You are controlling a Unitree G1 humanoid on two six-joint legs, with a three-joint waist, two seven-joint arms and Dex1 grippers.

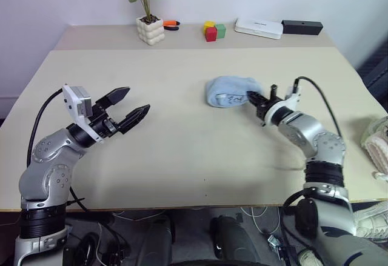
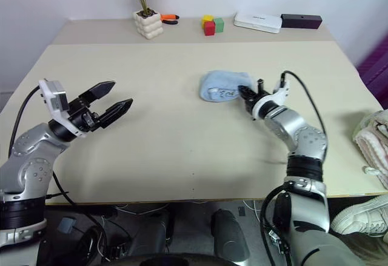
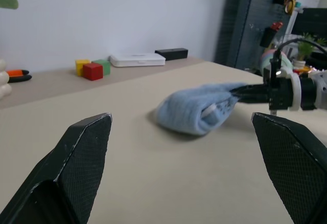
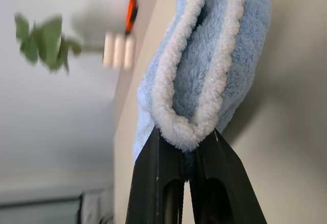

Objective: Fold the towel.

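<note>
Across the beige tabletop (image 1: 182, 151), against a white wall, the bunched light blue towel (image 1: 229, 90) lies right of centre. At the back stand a potted plant (image 1: 148, 11), a white box (image 1: 259, 28) and 3 coloured blocks (image 1: 213, 31). Right end effector (image 1: 253, 99) pinches the towel's whitish edging, clearest from its wrist; left end effector (image 1: 130, 105) gapes wide, well apart.

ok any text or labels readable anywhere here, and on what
Nothing can be read.
towel: a small dark printed mark with lettering, too small and blurred to read.
white flat box at the back of the table: a faint dark mark on top, too small to read.
black box: no marking visible.
</note>
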